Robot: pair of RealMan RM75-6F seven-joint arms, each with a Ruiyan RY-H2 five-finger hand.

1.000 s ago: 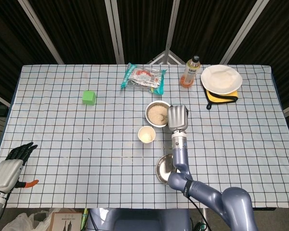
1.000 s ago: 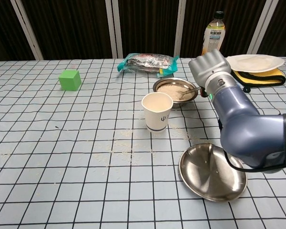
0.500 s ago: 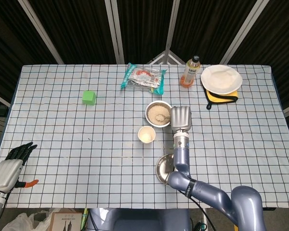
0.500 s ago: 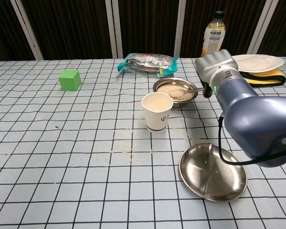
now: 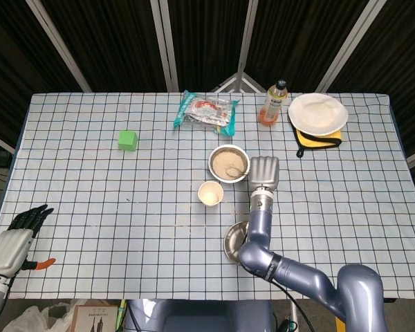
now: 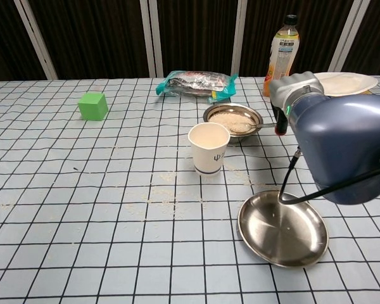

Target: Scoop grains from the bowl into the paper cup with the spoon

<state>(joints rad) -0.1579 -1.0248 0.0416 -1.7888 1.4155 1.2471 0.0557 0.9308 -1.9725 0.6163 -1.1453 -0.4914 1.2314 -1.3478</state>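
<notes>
Two hands on record. Your right hand (image 5: 263, 173) sits just right of the round metal bowl of pale grains (image 5: 228, 163), knuckles toward the head camera, fingers curled under. It holds the handle of the slim metal spoon (image 6: 256, 126), which runs left over the bowl's right rim with its tip down among the grains. From the chest view the same hand (image 6: 296, 95) shows as a grey block at the far right, in front of the plates.

Your left hand (image 5: 17, 238) hovers above the near left corner of the checked tablecloth (image 5: 111, 200), dark fingers spread, nothing in them.

White paper cup (image 6: 209, 147) stands upright just near and left of the bowl, apart from it. You can't tell from either view how much is in the cup. Loose grains lie scattered on the cloth around and to the near left of the cup.

Empty shallow steel dish (image 6: 282, 228) lies near right of the cup, under your right forearm.

Far side, left to right: green cube (image 5: 128, 140), crinkled snack packet (image 5: 206, 112), orange drink bottle (image 5: 273, 102), white plate (image 5: 317, 113) on a yellow cloth.
</notes>
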